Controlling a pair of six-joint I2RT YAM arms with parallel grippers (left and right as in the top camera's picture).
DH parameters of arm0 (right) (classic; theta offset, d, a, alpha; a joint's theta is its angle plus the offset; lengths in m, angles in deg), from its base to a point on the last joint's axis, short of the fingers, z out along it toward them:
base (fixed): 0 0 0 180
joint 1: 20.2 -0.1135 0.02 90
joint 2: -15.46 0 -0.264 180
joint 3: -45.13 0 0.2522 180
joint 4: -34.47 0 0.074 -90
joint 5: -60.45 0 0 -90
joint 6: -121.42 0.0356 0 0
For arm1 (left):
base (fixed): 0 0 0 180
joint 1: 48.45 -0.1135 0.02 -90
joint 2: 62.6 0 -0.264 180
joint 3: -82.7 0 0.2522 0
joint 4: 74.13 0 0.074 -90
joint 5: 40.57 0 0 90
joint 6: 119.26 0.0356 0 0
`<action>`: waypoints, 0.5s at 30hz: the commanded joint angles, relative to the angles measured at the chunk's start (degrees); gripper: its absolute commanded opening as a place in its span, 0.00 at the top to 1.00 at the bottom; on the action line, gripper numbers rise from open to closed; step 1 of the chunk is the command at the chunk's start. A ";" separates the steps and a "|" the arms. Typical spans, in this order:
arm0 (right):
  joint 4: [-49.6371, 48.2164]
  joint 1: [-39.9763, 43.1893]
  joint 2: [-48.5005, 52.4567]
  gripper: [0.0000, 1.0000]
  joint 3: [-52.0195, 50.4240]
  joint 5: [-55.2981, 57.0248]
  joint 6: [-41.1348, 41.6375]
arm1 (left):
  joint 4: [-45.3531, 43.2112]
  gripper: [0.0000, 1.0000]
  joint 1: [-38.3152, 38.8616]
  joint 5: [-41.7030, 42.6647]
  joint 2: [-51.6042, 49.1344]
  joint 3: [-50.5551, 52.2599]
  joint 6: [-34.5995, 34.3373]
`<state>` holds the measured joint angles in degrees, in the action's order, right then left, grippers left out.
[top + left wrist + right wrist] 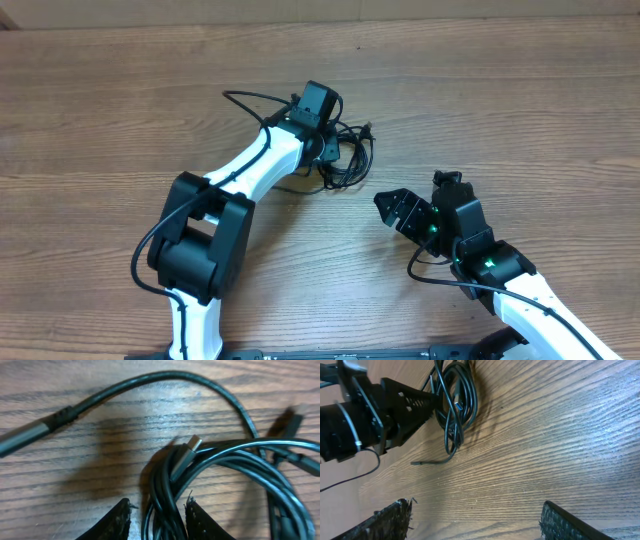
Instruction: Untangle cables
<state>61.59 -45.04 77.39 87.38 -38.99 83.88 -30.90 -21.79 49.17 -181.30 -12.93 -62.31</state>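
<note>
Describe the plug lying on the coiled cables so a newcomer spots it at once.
On the wooden table, thin black cables lie tangled at the tip of the left arm. The left claw straddles the coil, and the plug lies slantwise across the strands just ahead of it. Unlike the grey barrel plug off to the side, it is dark with a flat silver tip.

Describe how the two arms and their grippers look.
The left arm and right arm both have white links and bulky black joint housings, with a thin black wire looping alongside each. Small green lights glow near the right wrist. The left gripper and right gripper are black, their jaws faced with rough, frayed-edged pads.
</note>
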 commanded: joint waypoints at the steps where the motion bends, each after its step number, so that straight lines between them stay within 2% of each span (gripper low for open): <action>1: 0.48 -0.17 -0.42 0.19 0.94 0.83 -0.50 | -0.24 0.76 0.55 -0.24 -2.99 -0.68 -0.33; 2: 0.52 -0.17 -0.42 0.19 0.94 0.81 -0.48 | -0.90 0.96 0.50 -0.37 -3.26 -0.70 -0.28; 7: 0.46 -0.20 -0.42 0.19 0.94 -1.07 -0.98 | 1.25 0.96 0.11 -0.37 -1.27 -2.27 -0.15; 9: -0.42 -0.20 -0.44 0.20 0.96 -8.41 -8.92 | 4.33 0.96 -0.02 -0.72 0.94 -3.39 -0.17; 12: -0.48 -0.22 -0.44 0.10 0.96 -12.41 -11.96 | 8.11 0.96 0.00 -3.32 4.52 -3.72 -0.42; 14: -2.12 -0.22 -0.42 0.00 0.96 -16.48 -12.26 | 9.99 0.96 0.00 -3.50 6.93 -3.72 -0.42; 15: -3.28 -0.22 -0.42 0.00 0.96 -18.32 -12.24 | 10.71 0.96 0.00 -3.34 7.98 -3.72 -0.44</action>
<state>60.85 -45.06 77.39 87.38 -49.00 75.56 -21.63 -21.79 47.45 -179.96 -14.63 -62.53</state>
